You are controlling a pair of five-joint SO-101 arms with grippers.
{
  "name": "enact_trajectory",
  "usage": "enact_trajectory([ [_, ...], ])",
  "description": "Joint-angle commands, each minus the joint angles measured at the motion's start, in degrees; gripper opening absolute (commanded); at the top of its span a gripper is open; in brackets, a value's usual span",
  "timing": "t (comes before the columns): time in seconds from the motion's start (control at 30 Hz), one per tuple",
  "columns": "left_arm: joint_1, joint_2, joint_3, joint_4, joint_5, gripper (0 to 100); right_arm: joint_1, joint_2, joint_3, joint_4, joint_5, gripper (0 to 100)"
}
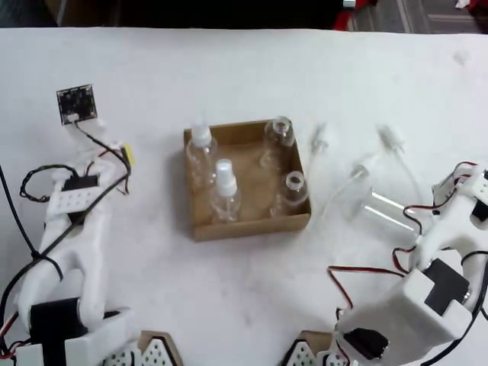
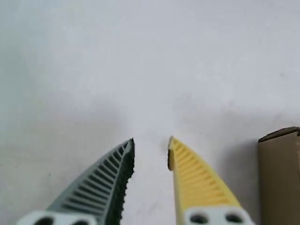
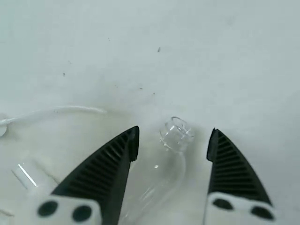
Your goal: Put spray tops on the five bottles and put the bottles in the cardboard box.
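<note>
Pickup of lying bottle (image 3: 168,164), right of the box.
Left gripper (image 2: 151,140) and right gripper (image 3: 174,132) are gaping, right one straddling it. Likely light, slick: you are aiming for its neck.

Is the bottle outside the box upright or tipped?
Tipped: the bottle lies on its side, uncapped neck inside the open right gripper.

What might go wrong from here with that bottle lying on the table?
The bottle lies on its side inside the open right tool; round and smooth, it might roll or slip when squeezed. Loose spray tops lie close by and might get knocked away.
</note>
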Motion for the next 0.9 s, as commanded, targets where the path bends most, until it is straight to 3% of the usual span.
enact_trajectory([
  [0.0, 1.1, -0.13, -2.9, -0.79, -0.62, 12, -0.84, 1.89, -0.7, -1.89, -0.44, 20.8],
  [0.6, 1.1, -0.13, -2.9, -0.79, -0.62, 12, -2.24, 5.41, -2.73, -2.51, -0.44, 20.7],
  [0.67, 1.1, -0.13, -2.9, -0.79, -0.62, 12, -2.24, 5.32, -2.73, -2.86, -0.44, 17.7],
  [0.77, 1.1, -0.13, -2.9, -0.79, -0.62, 12, -2.07, 5.23, -2.9, -2.95, -0.35, 1.9],
  [0.87, 1.1, -0.13, -2.9, -0.79, -0.62, 11, -2.07, 4.62, -2.99, -2.95, -0.44, 5.7],
])
